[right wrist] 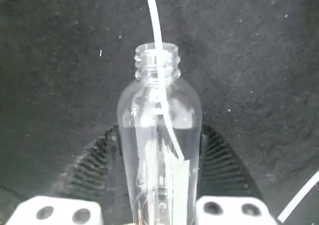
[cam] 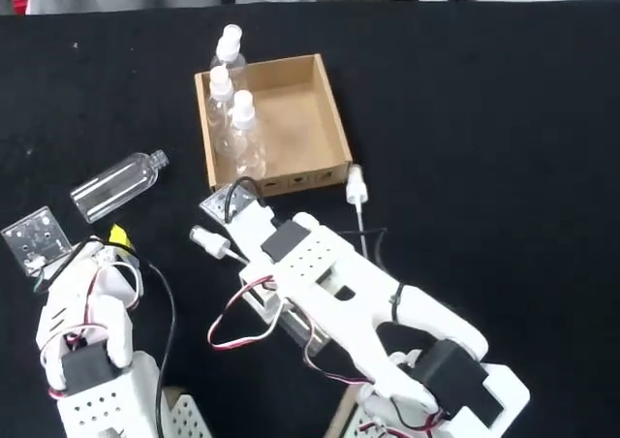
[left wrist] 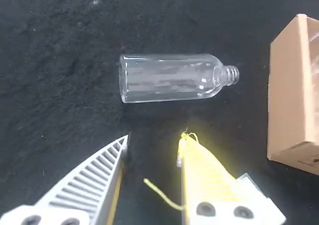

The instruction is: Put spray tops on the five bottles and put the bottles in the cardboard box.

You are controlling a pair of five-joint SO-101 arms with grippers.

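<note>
My right gripper is shut on a clear, uncapped bottle lying near the table's middle. A spray top lies just past the bottle's neck; its thin tube seems to run into the neck. A second spray top lies by the cardboard box's near corner. The cardboard box holds two capped bottles, and a third capped bottle shows at its far left corner. Another uncapped bottle lies on its side at the left. My left gripper is open just short of it.
The black table has free room to the right of the box. The box's side wall stands close to the lying bottle's neck. The second spray top's tube lies beside my right gripper.
</note>
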